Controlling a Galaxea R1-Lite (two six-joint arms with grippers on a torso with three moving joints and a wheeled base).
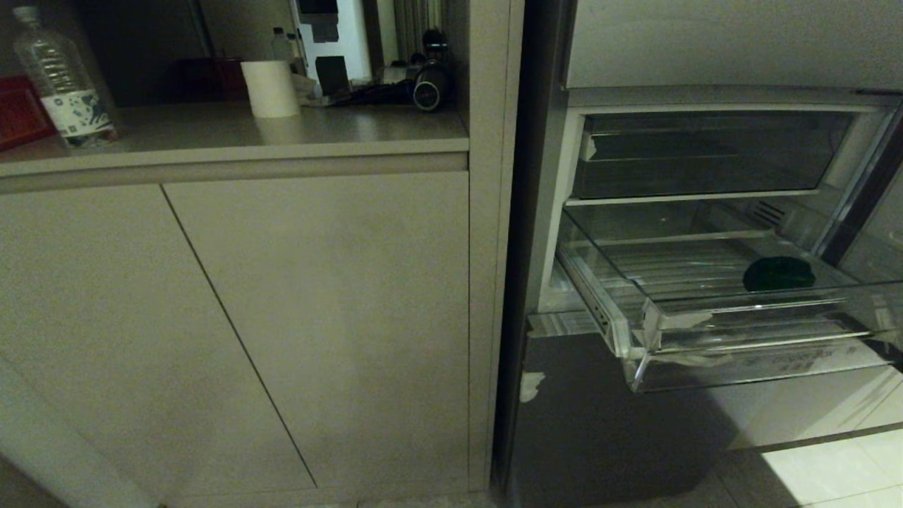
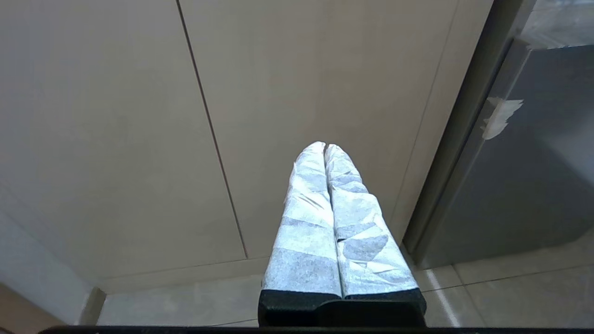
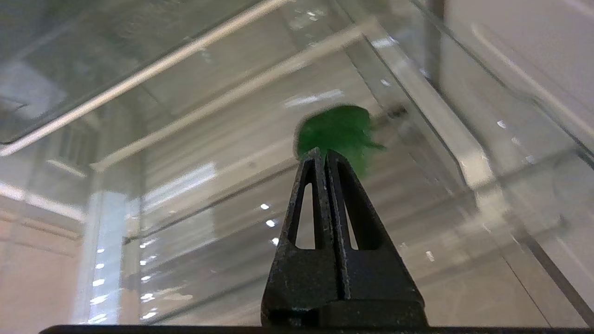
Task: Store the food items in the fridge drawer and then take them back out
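The clear fridge drawer (image 1: 638, 356) stands pulled out of the open fridge, its thick front lip patched with white tape. A dark green rounded food item (image 1: 778, 274) lies on its ribbed floor toward the right side. In the right wrist view the same green piece (image 3: 336, 130) shows through the clear plastic, just past the tips of my right gripper (image 3: 321, 152), which is shut and empty. The drawer (image 3: 436, 116) wall lies between them. My left gripper (image 2: 325, 146), its fingers wrapped in white tape, is shut and hangs low before the cabinet doors. Neither arm shows in the head view.
A darker smoky drawer (image 1: 705, 155) sits above the clear one. Left of the fridge is a beige cabinet (image 1: 282, 317) with a counter carrying a clear water bottle (image 1: 63, 81), a white paper roll (image 1: 269, 88) and dark gear. Pale floor tiles (image 1: 832, 473) lie below.
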